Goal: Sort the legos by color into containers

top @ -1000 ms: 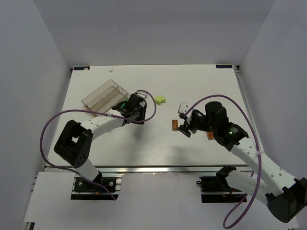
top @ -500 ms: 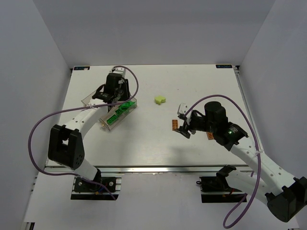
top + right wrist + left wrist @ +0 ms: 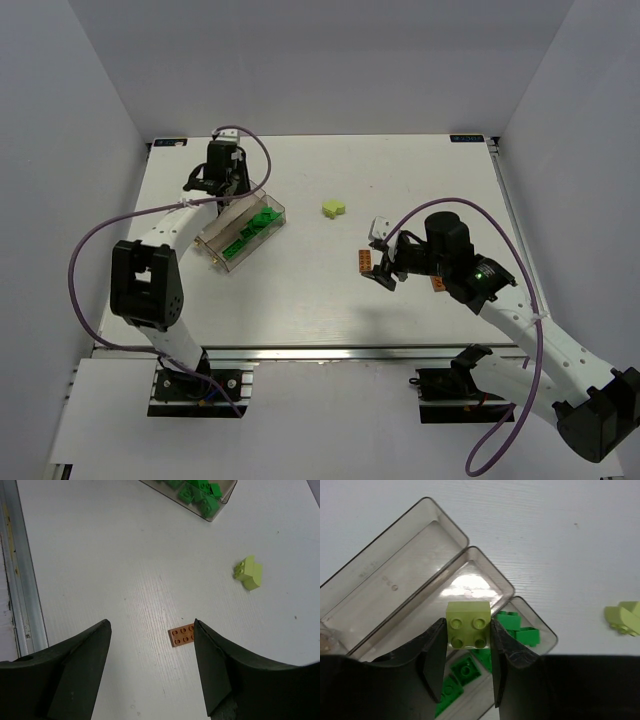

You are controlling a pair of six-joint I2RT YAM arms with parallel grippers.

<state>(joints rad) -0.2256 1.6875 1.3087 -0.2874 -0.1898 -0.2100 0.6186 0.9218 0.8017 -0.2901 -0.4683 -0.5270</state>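
One lime-yellow brick sits pinched between the fingers of my left gripper, and directly beneath it lies the tray, its middle compartment bare under the brick while the green bricks fill the compartment beside it. I judge this the drop step for a lime piece: the next move calls for lowering over that bare slot, clear of the greens, then parting the fingers. My right gripper hangs spread wide and empty, an orange brick on the table just below it and a second lime brick farther out.
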